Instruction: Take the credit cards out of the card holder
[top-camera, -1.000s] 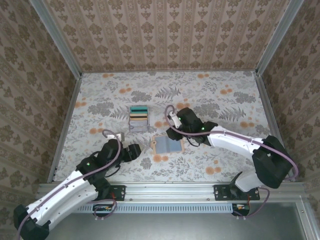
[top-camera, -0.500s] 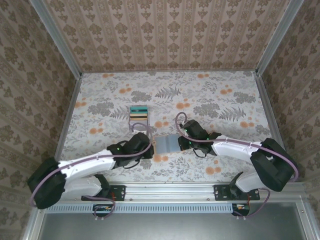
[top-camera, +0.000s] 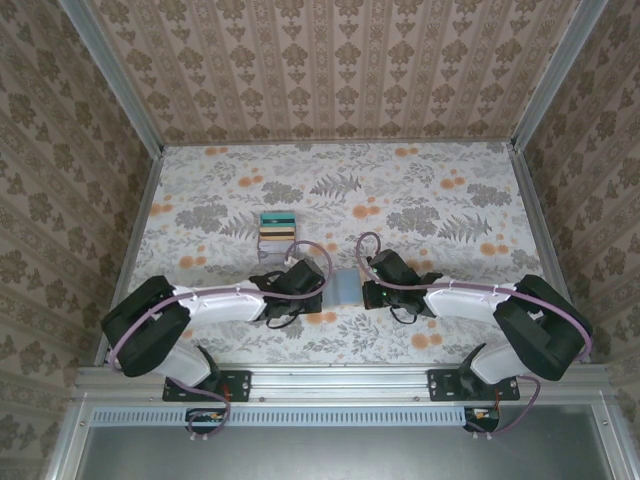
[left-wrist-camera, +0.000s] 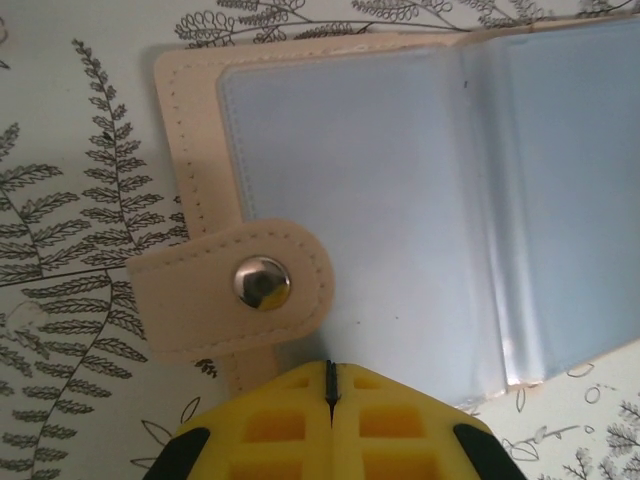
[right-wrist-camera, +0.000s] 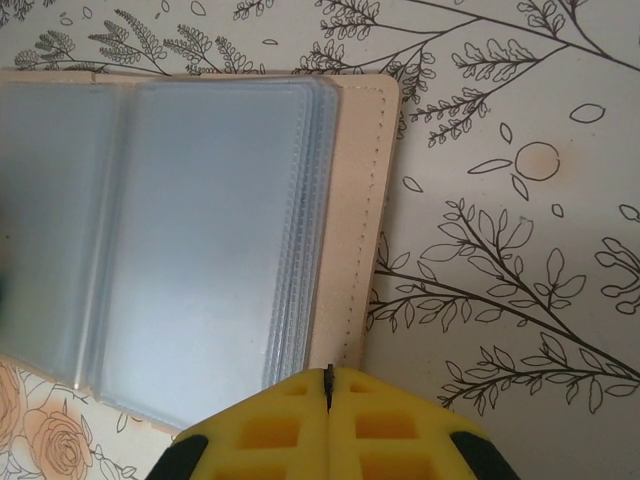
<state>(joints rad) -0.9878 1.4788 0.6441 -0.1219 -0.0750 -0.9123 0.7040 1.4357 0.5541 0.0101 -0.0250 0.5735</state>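
So the card holder (top-camera: 345, 286) is lying open, blue-grey inside up, on the flowery table (top-camera: 430, 200), right between the two arms. The left claw (left-wrist-camera: 328, 385) is clenched, its yellow tips pressed together at the holder's near edge just beside the tan snap tab (left-wrist-camera: 235, 290). I can't see anything between them. Same deal for the right claw (right-wrist-camera: 328, 385), which is clamped tight at the opposite panel's tan border next to the clear plastic sleeves (right-wrist-camera: 210, 230). The cards (top-camera: 277, 228) sit in a teal, yellow and grey stack further back, apart from the holder. Patterned walls (top-camera: 330, 60) box it all in.
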